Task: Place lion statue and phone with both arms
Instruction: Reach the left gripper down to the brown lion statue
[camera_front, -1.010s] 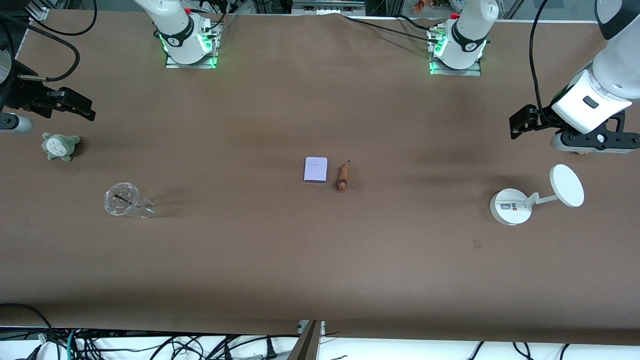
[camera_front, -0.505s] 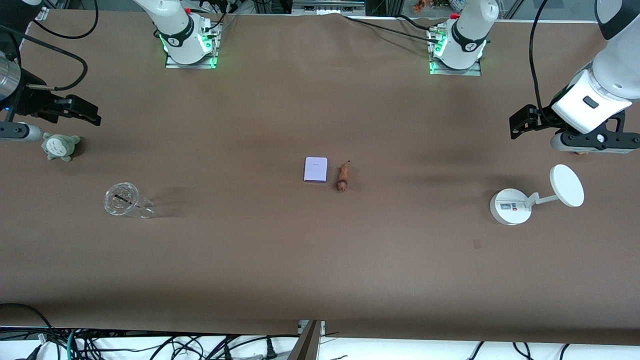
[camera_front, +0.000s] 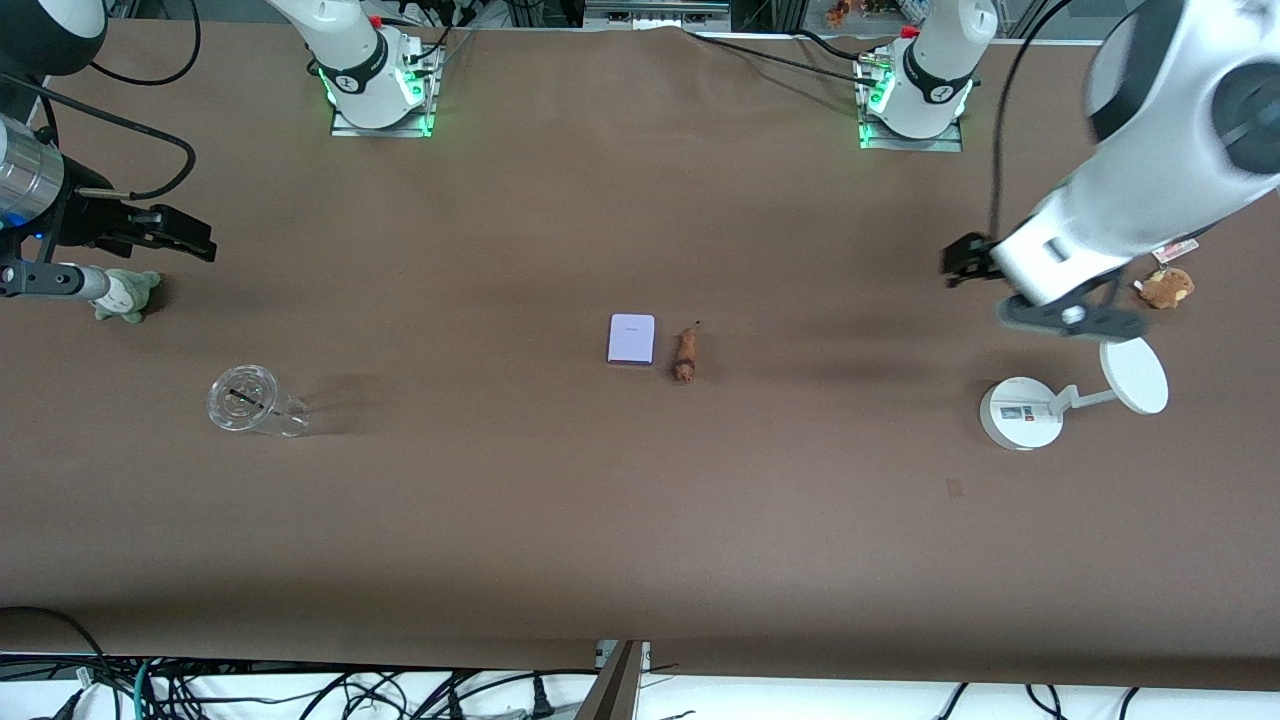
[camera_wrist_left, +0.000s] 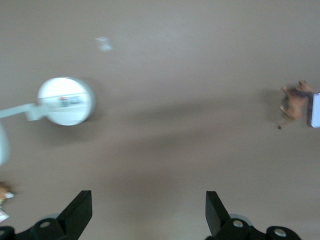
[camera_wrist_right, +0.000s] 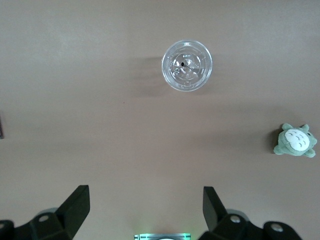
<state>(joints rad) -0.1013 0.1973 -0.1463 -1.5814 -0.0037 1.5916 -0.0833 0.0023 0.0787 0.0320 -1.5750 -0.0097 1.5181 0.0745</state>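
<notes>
Lying flat at mid-table, the phone (camera_front: 631, 339) serves as the landmark. The lion (camera_front: 685, 356) lies just beside it, toward the left arm's end, apart from it, its dark mane end nearer the front camera and its thin tail pointing toward the bases. The left wrist view shows the lion (camera_wrist_left: 294, 101) on its side next to the phone's edge (camera_wrist_left: 314, 110).

Toward the left arm's end, well apart from the phone, the left gripper (camera_front: 968, 262) hangs above bare table with its fingers (camera_wrist_left: 80, 212) spread wide, holding nothing. A white stand (camera_front: 1022, 414) with a disc sits on the table near it, nearer the front camera. A brown plush (camera_front: 1166, 287) with a tag lies farther from the phone than the stand.

Toward the right arm's end, well apart from the phone, the right gripper (camera_front: 185, 235) hangs over the table with fingers (camera_wrist_right: 76, 205) spread wide, empty. A grey-green plush (camera_front: 125, 293) lies close by it, partly covered by the arm. A clear cup (camera_front: 250, 401) stands nearer the front camera than the plush, between it and the phone.
</notes>
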